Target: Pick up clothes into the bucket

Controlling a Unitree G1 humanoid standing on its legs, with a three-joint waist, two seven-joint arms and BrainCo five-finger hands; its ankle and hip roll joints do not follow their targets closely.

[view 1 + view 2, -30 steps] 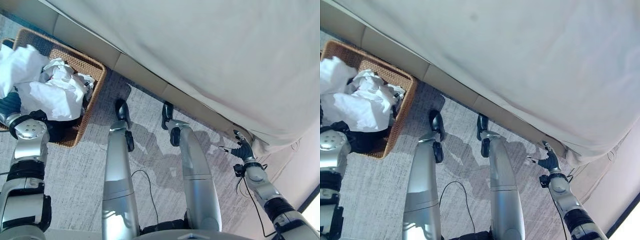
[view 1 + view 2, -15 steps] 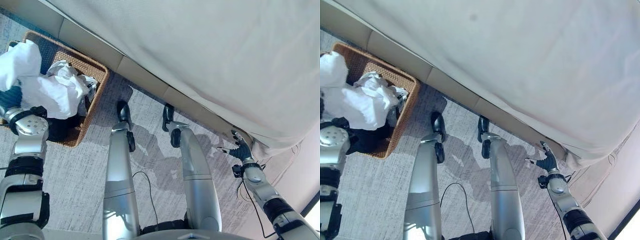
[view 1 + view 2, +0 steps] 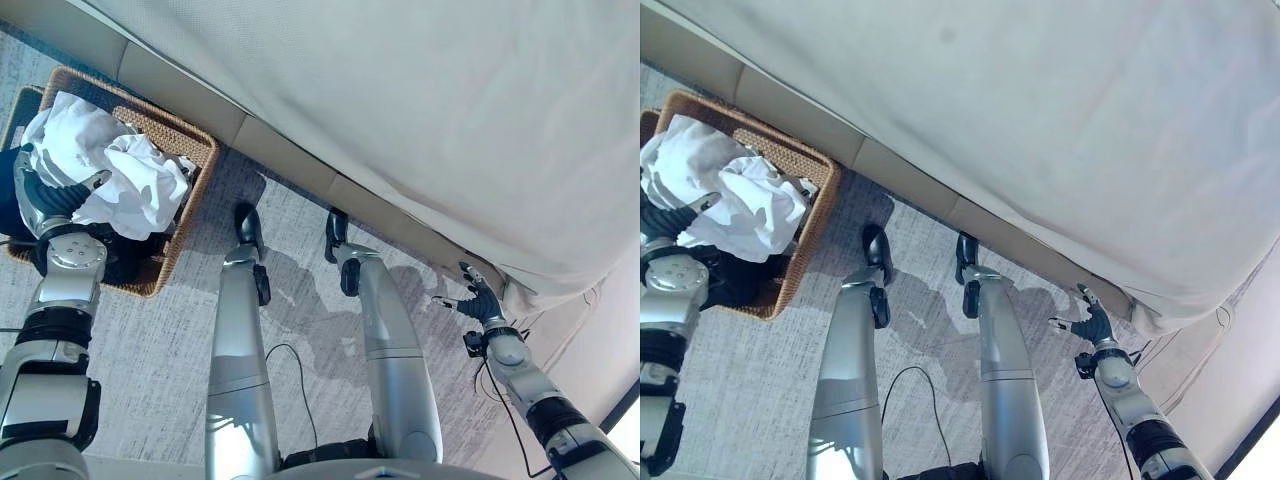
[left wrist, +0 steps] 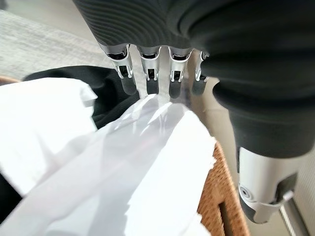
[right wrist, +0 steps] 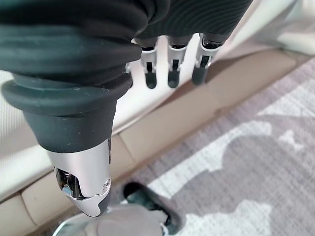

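A brown wicker basket (image 3: pixel 192 148) stands on the carpet at the left, beside the bed base. White clothes (image 3: pixel 135 190) are heaped in it over a dark garment (image 3: pixel 128 258). My left hand (image 3: pixel 52 198) is at the basket's near side, its fingers (image 4: pixel 150 73) straight and lying against the white cloth (image 4: pixel 142 167). Its thumb (image 4: pixel 263 182) is apart from them, over the white cloth. My right hand (image 3: pixel 479 301) hovers open and with nothing in it above the carpet at the right, close to the bed's corner.
A large bed with a beige cover (image 3: pixel 450 120) fills the far side, and its padded base (image 3: pixel 290 158) runs diagonally along the floor. Grey carpet (image 3: pixel 150 350) lies on the near side of the bed. The cover hangs low at the right corner (image 3: pixel 545 290).
My left hand carried a bunch of white cloth from the basket's left side up and over onto the heap. The right hand has hardly moved.
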